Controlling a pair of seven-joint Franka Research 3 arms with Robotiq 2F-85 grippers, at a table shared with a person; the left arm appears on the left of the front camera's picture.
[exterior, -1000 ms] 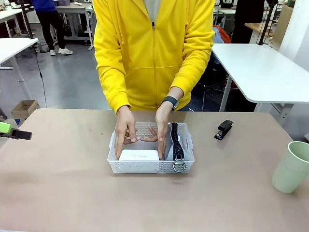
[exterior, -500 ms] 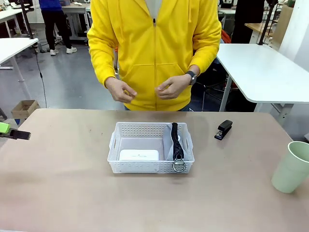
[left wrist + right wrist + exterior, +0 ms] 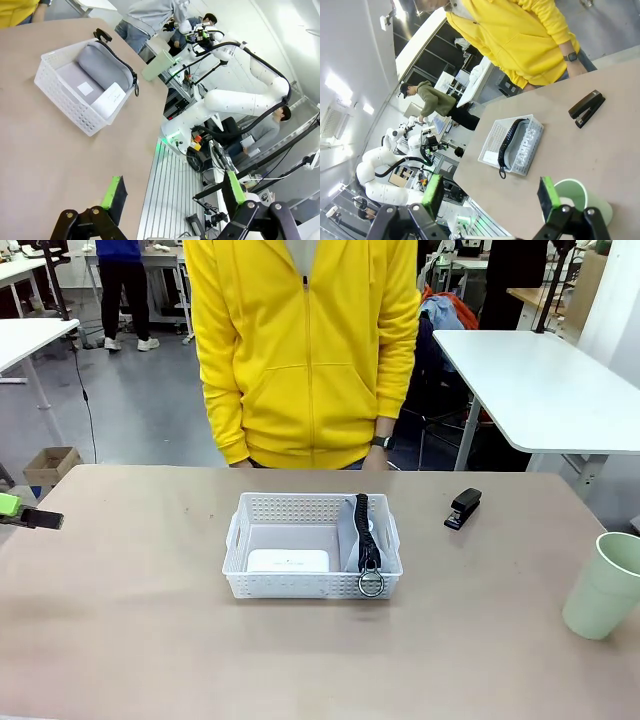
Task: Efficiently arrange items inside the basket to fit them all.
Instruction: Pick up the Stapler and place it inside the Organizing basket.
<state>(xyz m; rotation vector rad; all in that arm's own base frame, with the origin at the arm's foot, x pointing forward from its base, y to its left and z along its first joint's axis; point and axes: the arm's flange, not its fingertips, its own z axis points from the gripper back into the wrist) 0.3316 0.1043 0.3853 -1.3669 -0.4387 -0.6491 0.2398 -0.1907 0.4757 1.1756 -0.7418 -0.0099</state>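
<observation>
White perforated basket (image 3: 300,586) sits mid-table (image 3: 150,640), the flat white box (image 3: 288,560) lying at its near end and the grey CAMPUS pouch (image 3: 104,62) on edge along its right wall, metal ring (image 3: 371,583) over the near rim. Out on the table to its right lie the black stapler (image 3: 463,508) and, farther off, the pale green cup (image 3: 605,585). My left gripper (image 3: 173,187) and right gripper (image 3: 490,189) both hang open and empty, well apart from the basket

Grey zip pouch (image 3: 524,144): white "CAMPUS" lettering on its side. Flat white box (image 3: 288,560): faint print, too small to read.
</observation>
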